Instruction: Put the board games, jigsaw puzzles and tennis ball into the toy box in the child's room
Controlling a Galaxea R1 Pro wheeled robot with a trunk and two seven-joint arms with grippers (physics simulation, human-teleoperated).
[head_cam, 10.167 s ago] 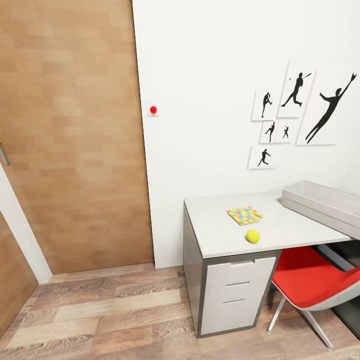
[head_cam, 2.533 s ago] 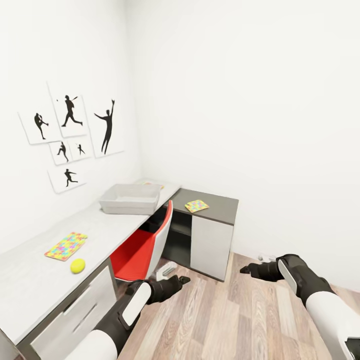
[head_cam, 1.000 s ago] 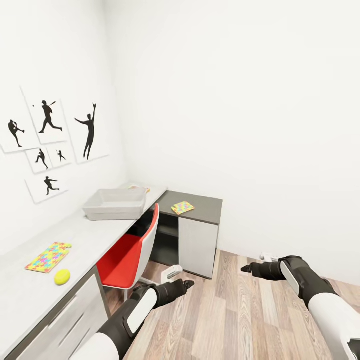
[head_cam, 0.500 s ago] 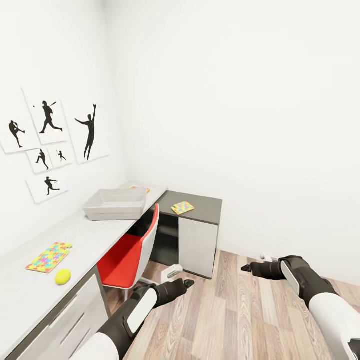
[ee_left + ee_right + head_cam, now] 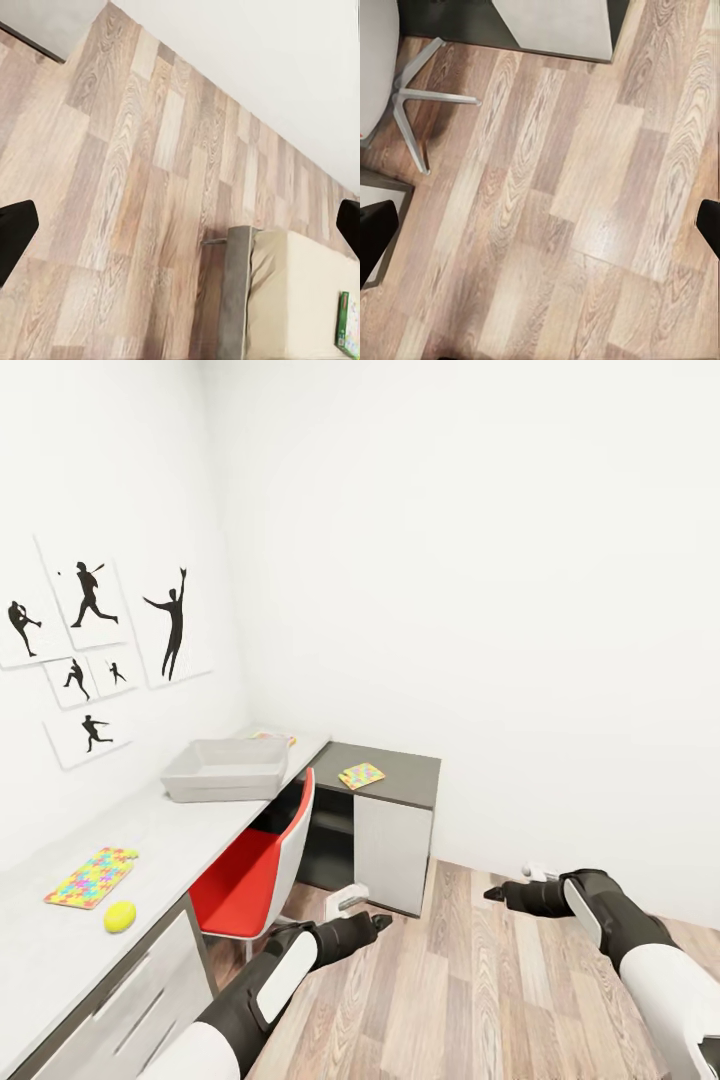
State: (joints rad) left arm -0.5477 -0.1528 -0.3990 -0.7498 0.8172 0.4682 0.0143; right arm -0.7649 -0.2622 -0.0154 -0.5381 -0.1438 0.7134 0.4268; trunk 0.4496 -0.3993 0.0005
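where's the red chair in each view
head view: red chair tucked under the table, at centre left.
right wrist view: its grey legs standing on the wood floor.
left wrist view: floor planks, plus the bed with a board game on it.
shared landmark: the wood floor, seen in all three views.

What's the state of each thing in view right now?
toy box: on the table, nothing visible inside
near jigsaw puzzle: flat on table
far jigsaw puzzle: flat on table's dark end
tennis ball: on table, beside near puzzle
board game: on the bed
left gripper: open, empty
right gripper: open, empty
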